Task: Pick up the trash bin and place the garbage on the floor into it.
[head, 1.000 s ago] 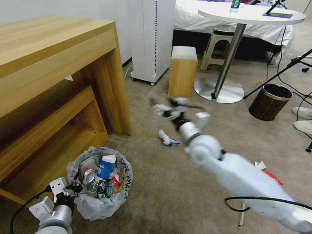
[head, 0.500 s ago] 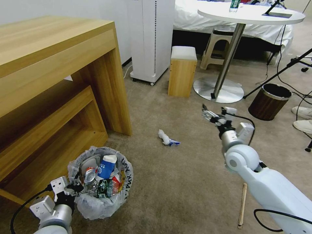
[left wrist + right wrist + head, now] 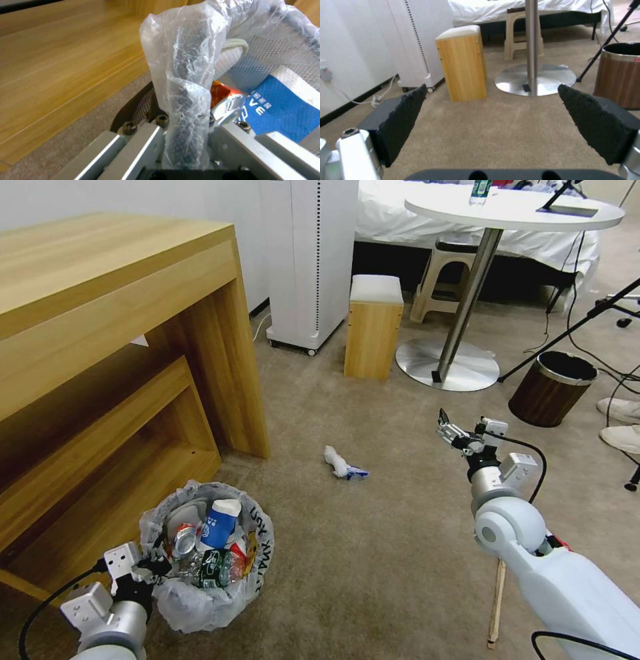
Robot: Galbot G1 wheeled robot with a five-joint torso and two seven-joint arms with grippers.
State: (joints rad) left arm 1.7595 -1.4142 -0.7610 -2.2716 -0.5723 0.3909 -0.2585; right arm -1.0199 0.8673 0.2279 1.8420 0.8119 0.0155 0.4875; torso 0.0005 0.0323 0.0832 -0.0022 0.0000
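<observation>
One trash bin [image 3: 207,560], small, round and black with a mesh wall, lined with a crinkly clear plastic bag printed in black letters, sits at about 7 o'clock in the head view, beside the lower shelf of a wooden desk [image 3: 113,313]. Inside it lie one blue-and-white paper cup [image 3: 217,521], one crushed can [image 3: 182,538], a clear bottle with a dark green label and red wrappers. The left gripper [image 3: 143,573] is clamped on the bin's bagged rim at its 8 o'clock edge; the left wrist view shows the metal fingers [image 3: 143,142] pressed on the plastic-wrapped rim. The right gripper [image 3: 453,432] is raised above the floor [image 3: 347,553], a beige short-pile carpet, at 3 o'clock, its two black textured pads [image 3: 403,117] spread wide and holding nothing. Three pieces of litter lie on the carpet: one crumpled white tissue [image 3: 341,463] near centre, one thin wooden stick [image 3: 495,603] at 5 o'clock, and one red scrap beside the right arm. Farther off stand one brown wood-grain bin [image 3: 550,388] with a metal rim at 2 o'clock and one small wooden box stool [image 3: 373,327] at 12 o'clock.
</observation>
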